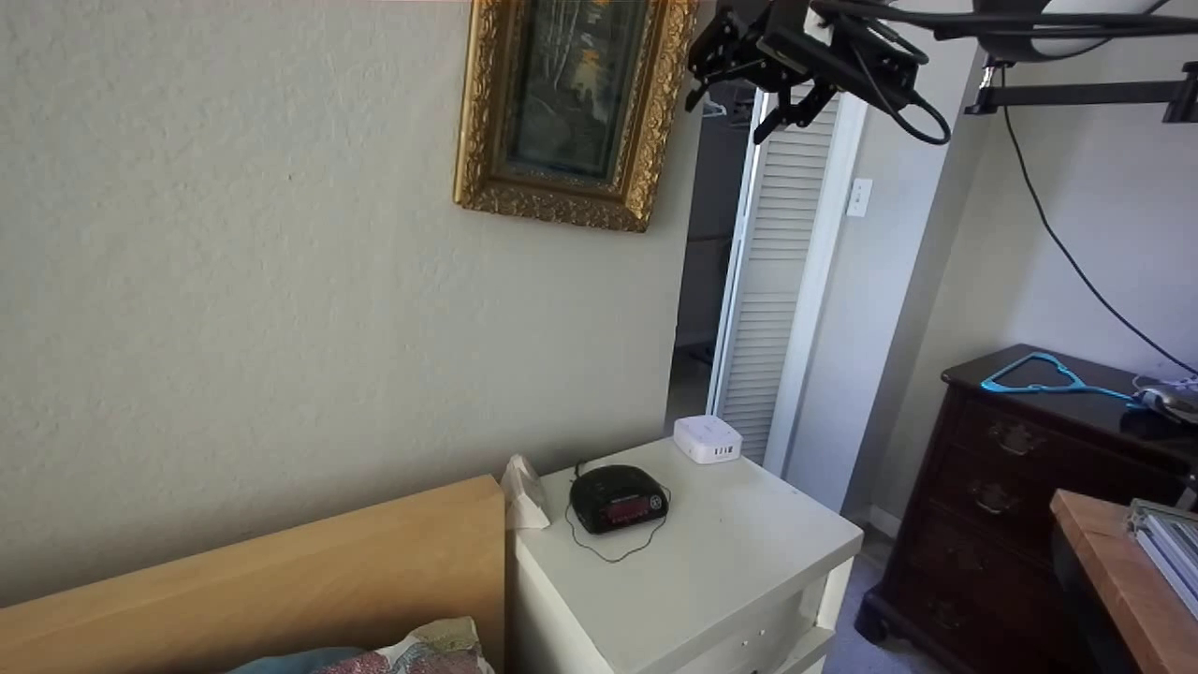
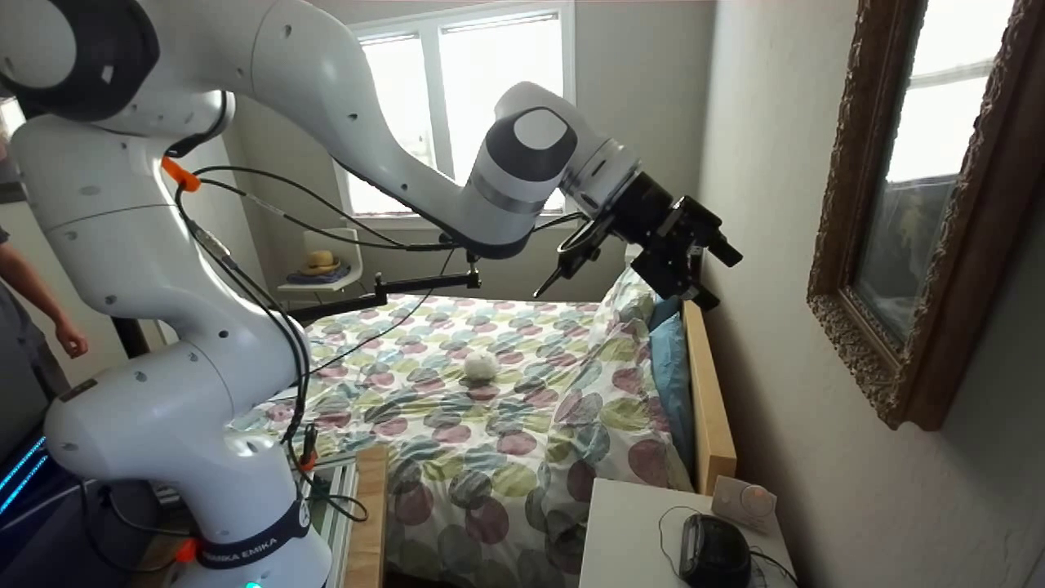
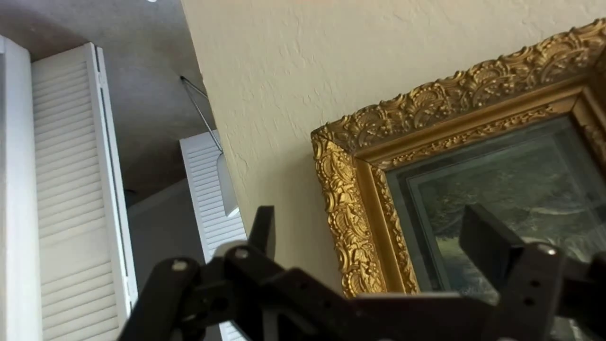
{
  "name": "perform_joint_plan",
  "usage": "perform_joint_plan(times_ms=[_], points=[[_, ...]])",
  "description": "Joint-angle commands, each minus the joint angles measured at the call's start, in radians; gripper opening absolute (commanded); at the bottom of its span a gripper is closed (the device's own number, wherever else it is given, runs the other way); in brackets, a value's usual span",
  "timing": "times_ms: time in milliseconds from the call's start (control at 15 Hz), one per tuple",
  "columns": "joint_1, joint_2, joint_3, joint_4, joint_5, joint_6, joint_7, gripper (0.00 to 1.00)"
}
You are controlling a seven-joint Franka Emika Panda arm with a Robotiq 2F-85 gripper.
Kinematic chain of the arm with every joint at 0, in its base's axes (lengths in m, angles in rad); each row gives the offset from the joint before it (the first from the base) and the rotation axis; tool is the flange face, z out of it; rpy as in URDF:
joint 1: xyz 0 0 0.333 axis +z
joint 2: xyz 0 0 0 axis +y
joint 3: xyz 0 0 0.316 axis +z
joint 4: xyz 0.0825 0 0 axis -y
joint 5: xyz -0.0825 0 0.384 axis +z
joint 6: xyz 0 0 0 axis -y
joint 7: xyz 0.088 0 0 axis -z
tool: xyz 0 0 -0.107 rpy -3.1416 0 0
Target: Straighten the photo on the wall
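The photo (image 1: pixel 573 103) hangs on the wall (image 1: pixel 281 281) in an ornate gold frame. In an exterior view it leans, its bottom edge lower at the right; its top is out of view. It also shows in another exterior view (image 2: pixel 906 220) at the far right. My gripper (image 1: pixel 725 120) is open and empty, in the air just beside the photo. A gap parts it from the frame in an exterior view (image 2: pixel 725 280). In the wrist view the fingers (image 3: pixel 369 213) stand wide apart, with the frame's side edge (image 3: pixel 350 222) seen between them. No contact shows.
A white nightstand (image 1: pixel 730 552) below holds a black clock radio (image 1: pixel 618 498), a white box (image 1: pixel 708 438) and a tissue box (image 1: pixel 526 496). A wooden headboard (image 2: pixel 709 392) runs along the wall. White louvered doors (image 3: pixel 71 189) stand past the wall's edge. A person (image 2: pixel 33 302) stands at the left.
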Motion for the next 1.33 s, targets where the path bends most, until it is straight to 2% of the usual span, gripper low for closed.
perform_joint_plan(times_ms=[0, 200, 533, 800, 1067, 1267], points=[[0.007, 0.001, 0.000, 0.000, 0.006, -0.015, -0.021, 1.00], [0.020, 0.006, 0.000, 0.000, 0.008, -0.033, -0.044, 1.00], [0.015, 0.035, -0.036, -0.001, -0.026, 0.100, -0.134, 1.00], [-0.028, 0.061, -0.075, 0.010, -0.132, 0.264, -0.262, 1.00], [-0.085, 0.085, -0.088, 0.041, -0.209, 0.304, -0.309, 1.00], [-0.138, 0.102, -0.065, 0.082, -0.276, 0.290, -0.274, 1.00]])
